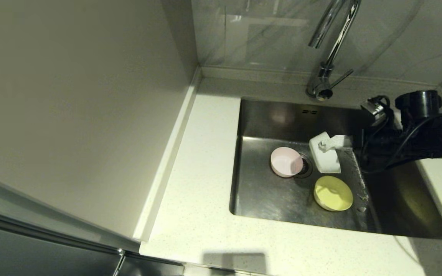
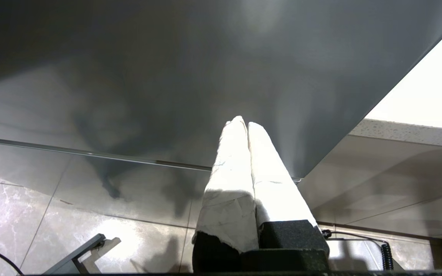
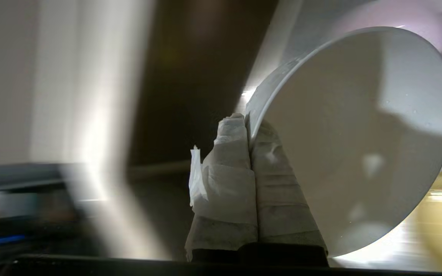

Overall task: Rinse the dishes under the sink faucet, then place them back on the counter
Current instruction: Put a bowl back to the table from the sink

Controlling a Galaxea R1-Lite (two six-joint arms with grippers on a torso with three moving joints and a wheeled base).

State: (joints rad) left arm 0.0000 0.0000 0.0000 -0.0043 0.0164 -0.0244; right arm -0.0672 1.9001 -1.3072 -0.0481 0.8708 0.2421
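right gripper [image 1: 330, 147]: over the middle of the sink, reaching in from the right edge; its taped fingers [image 3: 240, 168] are clenched on the rim of the white bowl
white bowl [image 1: 325, 155]: held tilted on its side above the sink floor, between the back wall and the yellow-green bowl, just right of the drain; in the right wrist view [image 3: 359, 142] its inside faces the camera
pink bowl [image 1: 285, 161]: on the sink floor near the middle, lying tilted with its opening turned toward the drain and touching the drain's left side
yellow-green bowl [image 1: 333, 193]: on the sink floor toward the front edge, apart from the pink bowl and just in front of the white bowl
drain [image 1: 304, 165]: round strainer, partly covered by the pink bowl
sink [image 1: 267, 199]: steel basin set into the counter, two small overflow slots on its back wall
faucet [image 1: 326, 57]: chrome gooseneck at the back edge of the sink, thin lever pointing right, spout end over the back of the basin
counter [image 1: 198, 191]: pale speckled top around the sink
left gripper [image 2: 246, 128]: below the counter, out of the head view; its white wrapped fingers [image 2: 228, 172] are pressed together with nothing between them, pointing at a dark cabinet front
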